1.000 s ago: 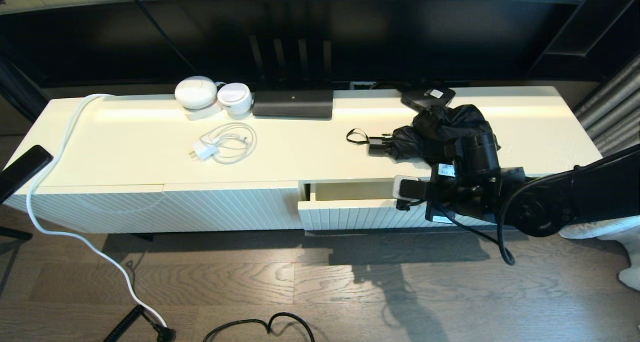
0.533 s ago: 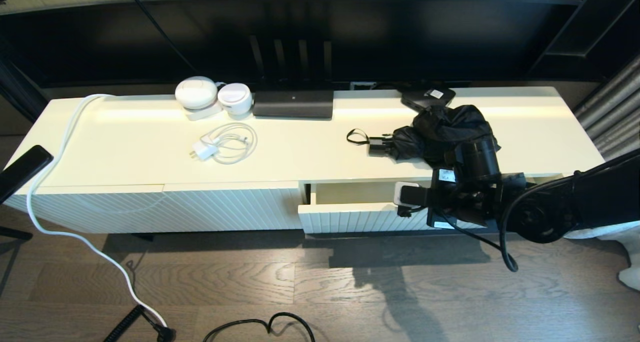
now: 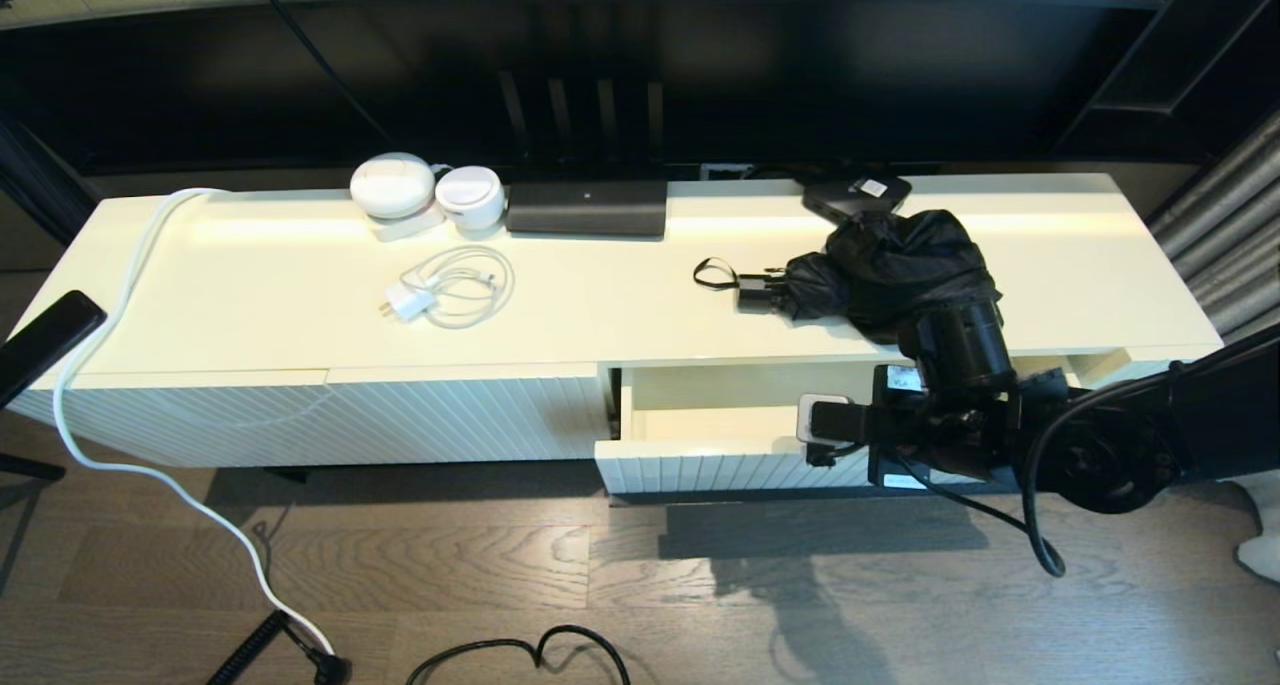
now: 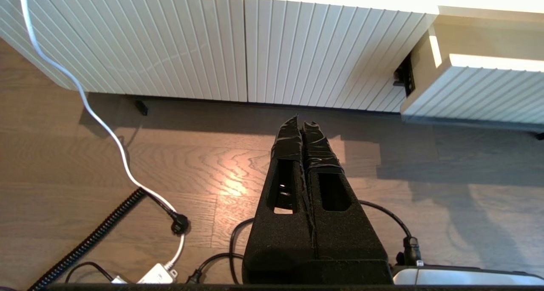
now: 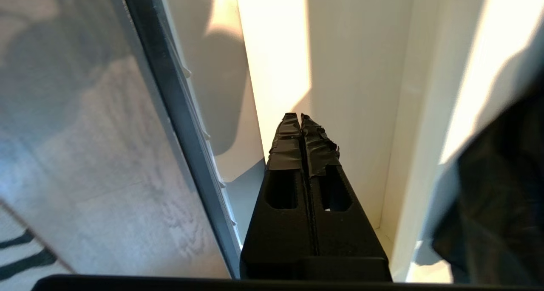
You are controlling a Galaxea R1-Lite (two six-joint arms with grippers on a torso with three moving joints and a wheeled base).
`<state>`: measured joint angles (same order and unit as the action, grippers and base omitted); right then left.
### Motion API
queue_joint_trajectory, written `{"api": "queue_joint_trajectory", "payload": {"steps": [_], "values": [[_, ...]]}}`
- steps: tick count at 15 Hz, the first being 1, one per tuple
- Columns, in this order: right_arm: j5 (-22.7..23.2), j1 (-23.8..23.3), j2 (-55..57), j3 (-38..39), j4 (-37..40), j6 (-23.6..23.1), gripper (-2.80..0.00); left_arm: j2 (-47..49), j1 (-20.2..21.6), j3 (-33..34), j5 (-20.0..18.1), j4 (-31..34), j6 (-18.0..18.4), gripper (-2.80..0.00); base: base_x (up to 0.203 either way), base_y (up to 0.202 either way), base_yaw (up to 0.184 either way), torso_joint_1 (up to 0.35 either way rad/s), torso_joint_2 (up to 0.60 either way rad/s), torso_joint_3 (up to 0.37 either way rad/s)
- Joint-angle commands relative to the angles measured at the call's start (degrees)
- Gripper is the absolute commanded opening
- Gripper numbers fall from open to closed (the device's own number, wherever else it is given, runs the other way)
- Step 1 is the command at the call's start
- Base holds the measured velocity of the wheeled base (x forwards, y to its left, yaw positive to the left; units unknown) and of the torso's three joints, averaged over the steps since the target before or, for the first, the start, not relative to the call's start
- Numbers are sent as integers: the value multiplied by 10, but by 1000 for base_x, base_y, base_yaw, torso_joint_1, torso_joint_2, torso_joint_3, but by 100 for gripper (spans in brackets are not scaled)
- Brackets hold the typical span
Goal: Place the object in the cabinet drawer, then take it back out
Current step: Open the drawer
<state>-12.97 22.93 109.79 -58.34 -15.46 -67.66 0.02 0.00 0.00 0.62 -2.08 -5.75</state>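
The black folding umbrella (image 3: 880,265) lies on the cabinet top, right of centre, its short handle (image 3: 755,293) and wrist loop (image 3: 712,273) pointing left. Its dark fabric (image 5: 488,197) also shows at the edge of the right wrist view. Just below it the cream drawer (image 3: 710,460) stands partly pulled out, its smooth inside (image 5: 352,70) bare. My right gripper (image 5: 301,116) is shut on nothing and reaches down into the drawer just behind its ribbed front; its arm (image 3: 950,405) covers the drawer's right half. My left gripper (image 4: 299,120) hangs shut over the floor, far left.
On the cabinet top are a white charger with coiled cable (image 3: 445,290), two round white devices (image 3: 392,185), a black router (image 3: 586,208) and a flat black box with a white label (image 3: 857,193). A white cable (image 3: 120,265) trails off the left end to the floor.
The drawer has slid further out toward me, and my right arm has drawn back with it. The umbrella and the left arm have not moved.
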Motion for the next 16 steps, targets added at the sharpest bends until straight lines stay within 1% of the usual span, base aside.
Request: {"api": "queue_joint_trajectory", "payload": {"steps": [1, 8, 16], "values": [[0, 1, -8, 13, 4, -3, -280, 0, 0, 0, 0, 0, -1, -280, 0, 0, 0, 0, 0, 0], [1, 13, -29, 76, -1, 0, -280, 0, 0, 0, 0, 0, -1, -280, 0, 0, 0, 0, 0, 0], [1, 34, -45, 125, -5, 8, -280, 0, 0, 0, 0, 0, -1, -280, 0, 0, 0, 0, 0, 0]]}}
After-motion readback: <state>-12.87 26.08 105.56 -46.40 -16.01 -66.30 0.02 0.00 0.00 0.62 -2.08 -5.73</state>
